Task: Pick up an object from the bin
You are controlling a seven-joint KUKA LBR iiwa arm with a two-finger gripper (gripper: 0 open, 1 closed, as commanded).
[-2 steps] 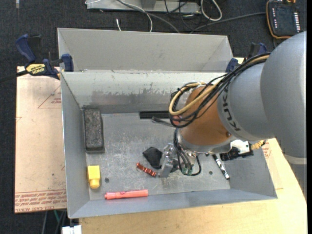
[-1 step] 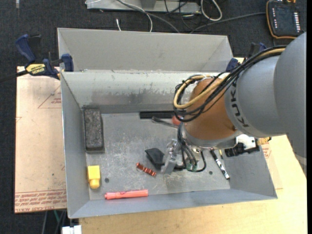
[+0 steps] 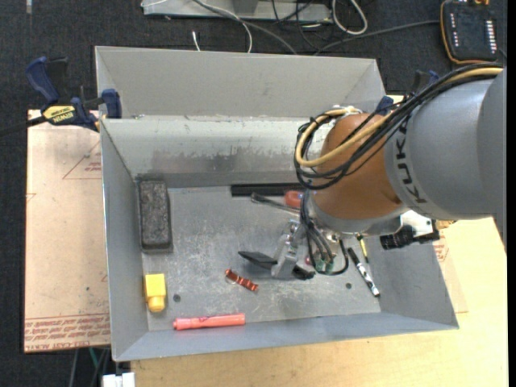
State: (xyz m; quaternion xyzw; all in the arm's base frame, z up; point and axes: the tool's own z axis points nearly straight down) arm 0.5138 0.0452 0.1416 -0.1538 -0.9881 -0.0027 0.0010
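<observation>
The small black flat piece (image 3: 256, 258) is lying on the bin floor just below the middle of the frame, and it is looking like the likeliest pick; the gripper (image 3: 290, 264) is hanging low just to its right, near the piece's right end; whether it is touching, and whether it is spread or closed, I cannot tell, as the orange-covered wrist is hiding too much. To my eye the gripper is needing to centre over the piece and go right down to the floor before closing; a thing this thin is likely slipping out of a shallow grip.

Moving outward, a small reddish-brown bit (image 3: 240, 279) is sitting just beside the piece at lower left, and it is risking getting nudged or caught along with it; a dark-and-white pen (image 3: 364, 274) is lying to the right, partly under the arm; a long black bar (image 3: 262, 190) is running along the foot of the back wall. A pink marker (image 3: 210, 322), a yellow block (image 3: 155, 290) and a grey block (image 3: 154, 213) are staying well apart at the left of the bin (image 3: 242, 143); nothing there is standing in the way.
</observation>
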